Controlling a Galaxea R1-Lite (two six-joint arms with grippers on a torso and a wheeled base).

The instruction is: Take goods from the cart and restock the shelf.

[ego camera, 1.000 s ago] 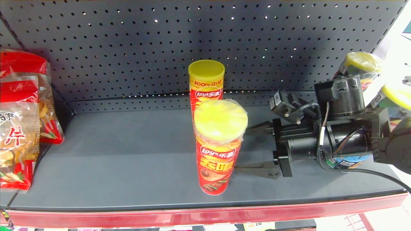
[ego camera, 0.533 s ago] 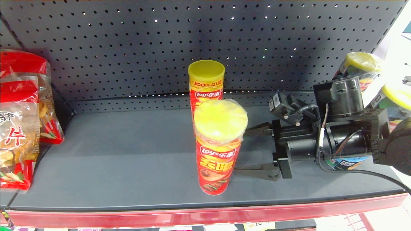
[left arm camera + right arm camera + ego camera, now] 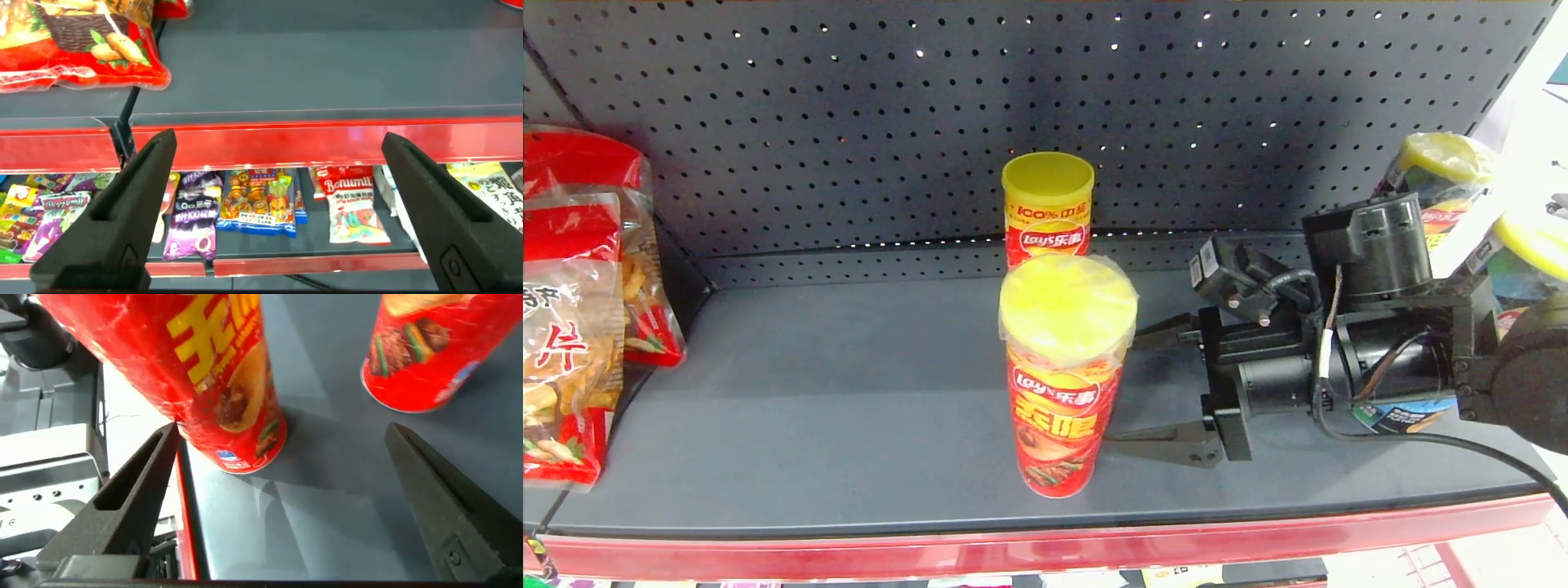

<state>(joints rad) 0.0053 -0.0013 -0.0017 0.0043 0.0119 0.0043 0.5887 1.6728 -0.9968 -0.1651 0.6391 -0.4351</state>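
Note right hand [image 3: 1125, 390] released, fingers [image 3: 1168, 437] spread wide and level over the shelf [image 3: 849, 408], flanking the lower half of the front can [image 3: 1063, 384] from its right side. In right wrist view, see that can [image 3: 233, 408] just beside one finger and well apart from the other; cannot tell whether touching. Grasping nothing. Judge the wide spread as fit for nudging or squaring the can, not for lifting it.

Find front can upright near the shelf's front edge, clear film over its yellow lid. Directly behind it, rear can [image 3: 1048, 208], also upright, close to the pegboard back [image 3: 849, 106] and apart from the front one. Judge the pair as a front-to-back column, labels facing out for the aisle.

Note left hand [image 3: 279, 137] likewise released and empty, held low before the red lip [image 3: 343, 145] of the shelf, out of the other arm's way. Past it, see packets [image 3: 261, 200] on a lower shelf.

Log snack bags [image 3: 580, 310] at the shelf's left end, with a wide stretch of dark deck between them and the cans. Beyond the right end, behind the arm, more yellow-lidded cans [image 3: 1441, 159], probably stock waiting its turn. Judge task partway, with room for further columns.
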